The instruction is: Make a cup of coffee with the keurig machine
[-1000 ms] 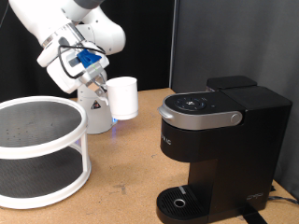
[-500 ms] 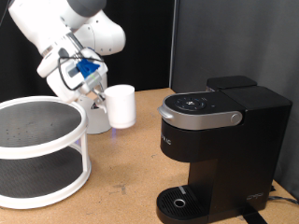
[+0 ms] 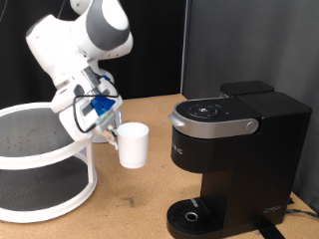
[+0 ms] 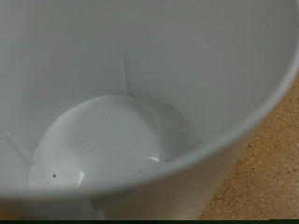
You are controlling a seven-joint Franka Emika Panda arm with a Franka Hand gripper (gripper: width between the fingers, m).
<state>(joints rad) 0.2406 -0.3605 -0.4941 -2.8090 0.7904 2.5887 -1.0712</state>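
Observation:
The white cup (image 3: 134, 143) hangs in the air to the left of the keurig machine (image 3: 234, 154) in the exterior view, above the wooden table. My gripper (image 3: 113, 130) holds it by the handle on its left side, fingers shut on the handle. The cup stands upright, roughly level with the machine's middle. The wrist view looks straight down into the cup (image 4: 121, 140); its inside is empty, with small dark specks on the bottom. The machine's lid is closed and its round drip tray (image 3: 191, 213) is bare.
A white two-tier round rack (image 3: 40, 159) stands at the exterior view's left, close beside the arm. The wooden table (image 3: 130, 204) runs under the cup. A black curtain forms the back.
The gripper has carried the cup down and slightly toward the exterior view's bottom, from high near the rear wall to lower beside the rack, closer to the machine's front.

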